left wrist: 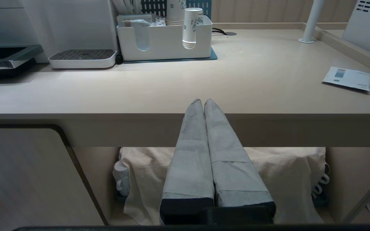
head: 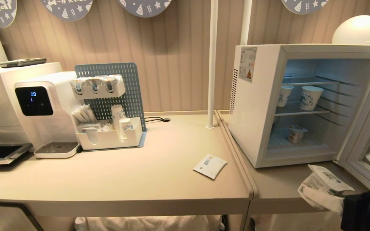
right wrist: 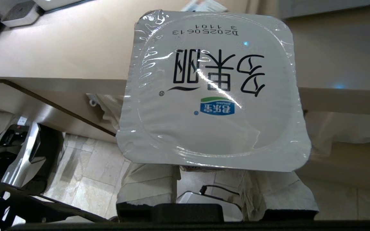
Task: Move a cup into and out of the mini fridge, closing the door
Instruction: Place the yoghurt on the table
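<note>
Cup [right wrist: 210,93]: sealed yogurt cup, sitting crosswise between the right claw's [right wrist: 212,186] fingers, foil lid facing the wrist camera; lower right of the head frame.
Right claw: clamping on the cup's sides, just before the counter [head: 114,179] edge.
Left claw [left wrist: 203,104]: fingers pressing together, idling below the counter edge.
Mini fridge [head: 255,106]: right half of frame, door [head: 365,134] standing open.
Count inside: two paper cups [head: 310,98] on the middle shelf, one yogurt cup [head: 295,133] sitting below.

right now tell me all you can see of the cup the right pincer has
The yogurt cup is a squarish white tub sealed with a glossy, slightly wrinkled foil lid bearing black characters, a small blue-green logo and a printed date code. It is gripped between the cloth-wrapped fingers of the right pincer, lid facing the wrist camera. It is held off the table, near its front edge before the open mini fridge.
</note>
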